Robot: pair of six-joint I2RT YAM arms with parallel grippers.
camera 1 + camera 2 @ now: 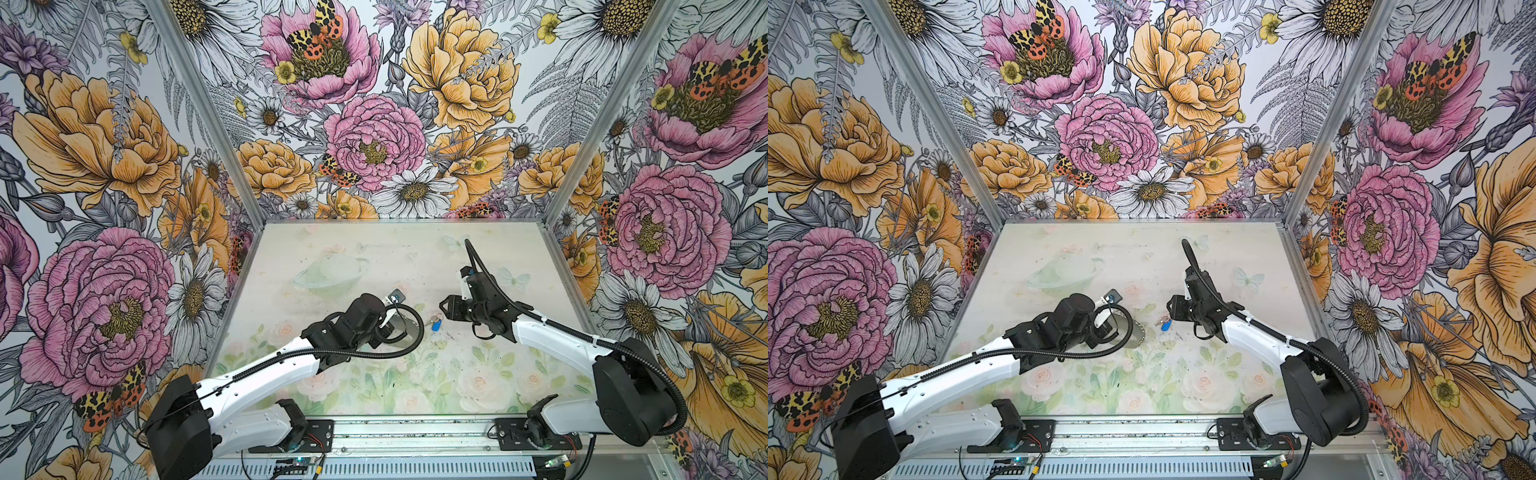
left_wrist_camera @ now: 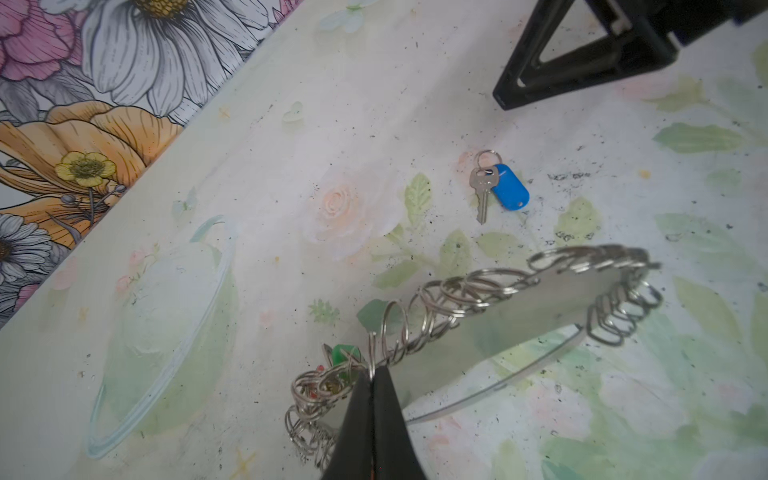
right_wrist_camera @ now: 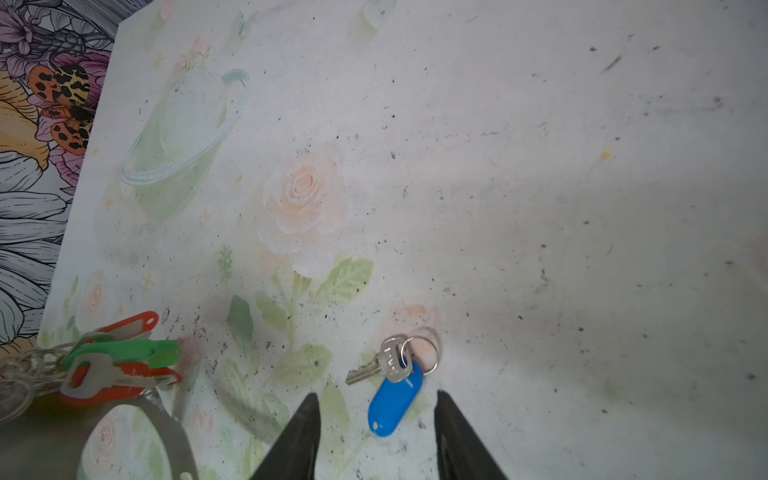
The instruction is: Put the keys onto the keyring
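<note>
A pale surface [image 1: 374, 257], printed with faded roses and leaves, is enclosed on three sides by walls [image 1: 374, 124] papered with large pink, orange and white flowers.

The left pincer [image 2: 372, 374] is seen pressed together on one of the silver wire loops that rim the keyring [image 2: 552, 291]. Its fingers [image 2: 390, 415] are closed with only the thin wire between them. From that grip the flat grey hoop is seen edge-on and tilted, its rim crowded with loops and a shadow cast beneath it. Whether its far edge rests on the surface cannot be told. Just beside the grip, green and red tags [image 2: 343, 357] are hung among the loops. In the right wrist view this bunch [image 3: 124, 353] is shown with silver keys between the tags. In both top views the keyring [image 1: 409, 327] [image 1: 1136, 332] is found near the middle of the surface, partly covered by the left wrist.

The right pincer [image 3: 376, 394] is held spread. Its two dark fingertips [image 3: 309, 415] are held above the surface, short of the blue tag [image 3: 395, 401]. The tips do not touch the surface. The tag is laid flat on the surface and is joined by a small split ring [image 3: 424, 349] to a silver key [image 3: 374, 368]. This loose set is kept apart from the keyring, between the two pincers. In a top view the blue tag [image 1: 435, 325] is seen just beside the right pincer [image 1: 442, 305].
</note>
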